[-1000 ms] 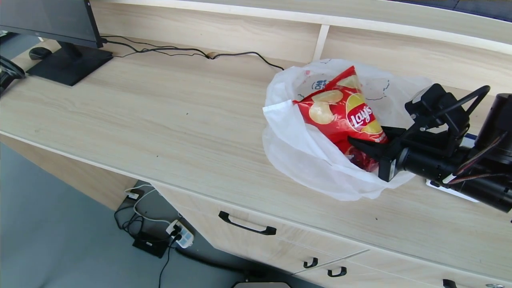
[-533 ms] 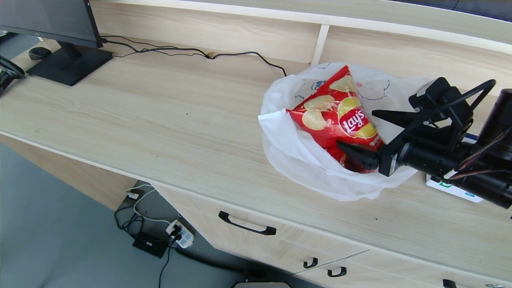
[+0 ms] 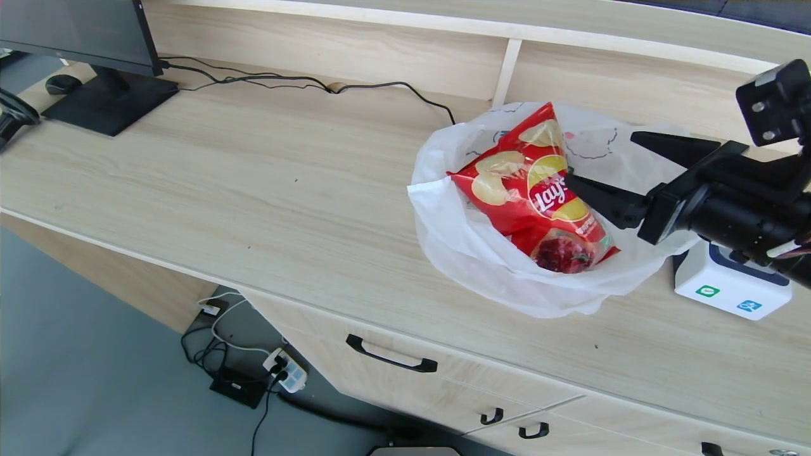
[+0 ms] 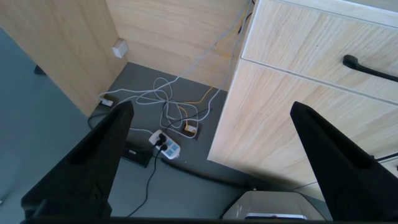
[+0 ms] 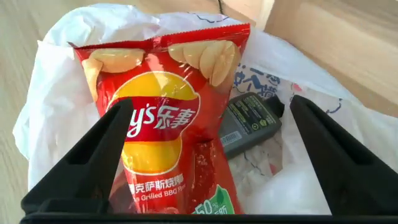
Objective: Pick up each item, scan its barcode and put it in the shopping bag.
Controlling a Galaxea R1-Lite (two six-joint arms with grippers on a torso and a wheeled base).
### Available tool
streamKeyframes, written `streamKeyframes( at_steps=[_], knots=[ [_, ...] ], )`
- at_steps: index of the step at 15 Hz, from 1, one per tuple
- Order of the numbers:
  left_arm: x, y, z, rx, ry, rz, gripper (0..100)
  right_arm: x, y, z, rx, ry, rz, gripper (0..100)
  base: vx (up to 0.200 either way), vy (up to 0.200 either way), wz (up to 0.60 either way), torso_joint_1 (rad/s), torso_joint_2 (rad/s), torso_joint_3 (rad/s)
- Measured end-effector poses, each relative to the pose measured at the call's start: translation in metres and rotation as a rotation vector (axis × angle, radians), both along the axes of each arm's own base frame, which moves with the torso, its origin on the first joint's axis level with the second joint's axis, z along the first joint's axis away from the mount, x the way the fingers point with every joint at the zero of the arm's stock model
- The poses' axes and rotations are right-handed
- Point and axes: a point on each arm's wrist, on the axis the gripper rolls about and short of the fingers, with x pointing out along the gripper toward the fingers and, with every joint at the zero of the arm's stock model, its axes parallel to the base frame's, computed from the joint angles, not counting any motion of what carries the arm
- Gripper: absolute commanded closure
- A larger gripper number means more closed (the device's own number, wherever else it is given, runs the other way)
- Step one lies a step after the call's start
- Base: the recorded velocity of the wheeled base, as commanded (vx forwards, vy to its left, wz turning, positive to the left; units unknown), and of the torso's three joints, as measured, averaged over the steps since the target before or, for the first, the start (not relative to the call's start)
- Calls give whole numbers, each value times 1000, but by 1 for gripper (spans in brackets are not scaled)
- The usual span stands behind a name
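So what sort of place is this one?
Probably a shop checkout: a light wooden counter with drawers, a white plastic shopping bag holding a red crisp packet, and a small white box-shaped device beside it.

Left gripper (image 4: 211, 107) hangs over the floor beside the cabinet - its two black fingers (image 4: 93, 162) spread wide apart, nothing btwn them. Past the gap: grey floor (image 4: 37, 118) w/ a loose tangle of cables (image 4: 163, 99), white and dark, running to a white power strip (image 4: 165, 147). A small black box (image 4: 137, 155) lies just beside the strip. Light wood drawer fronts (image 4: 292, 43) stand to one side of the cables - one drawer carries a black handle (image 4: 370, 67). On the other side, a wood side panel (image 4: 62, 43) w/ a small white fitting (image 4: 119, 47) fixed to it, one cable ending near its foot.
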Motion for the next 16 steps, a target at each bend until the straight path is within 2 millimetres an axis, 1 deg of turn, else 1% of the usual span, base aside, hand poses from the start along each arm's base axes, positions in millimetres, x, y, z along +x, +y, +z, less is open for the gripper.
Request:
streamKeyframes(
  at_steps=[2, 3, 4, 6, 7, 10, 13, 16],
  knots=[
    [0, 0, 0, 0, 0, 0, 0, -14, -6, 5, 36, -12, -18, 0, 0, 0, 0, 0, 0, 0],
    [0, 0, 0, -2, 0, -1, 0, -22, -9, 3, 44, -8, -20, 0, 0, 0, 0, 0, 0, 0],
    [0, 0, 0, -1, 0, -1, 0, -34, -14, -4, 49, 10, -22, 0, 0, 0, 0, 0, 0, 0],
    [0, 0, 0, -2, 0, -1, 0, -63, -25, -28, 66, 73, -39, 0, 0, 0, 0, 0, 0, 0],
    [0, 0, 0, -2, 1, -1, 0, -81, -32, -42, 77, 111, -53, 0, 0, 0, 0, 0, 0, 0],
    [0, 0, 0, -2, 1, 0, 0, -133, -52, -77, 102, 214, -81, 0, 0, 0, 0, 0, 0, 0],
    [0, 0, 0, -3, 1, 0, 0, -183, -71, -112, 70, 361, -104, 0, 0, 0, 0, 0, 0, 0],
    [0, 0, 0, -3, 1, -1, 0, -230, -89, -146, 43, 456, -120, 0, 0, 0, 0, 0, 0, 0]
  ],
)
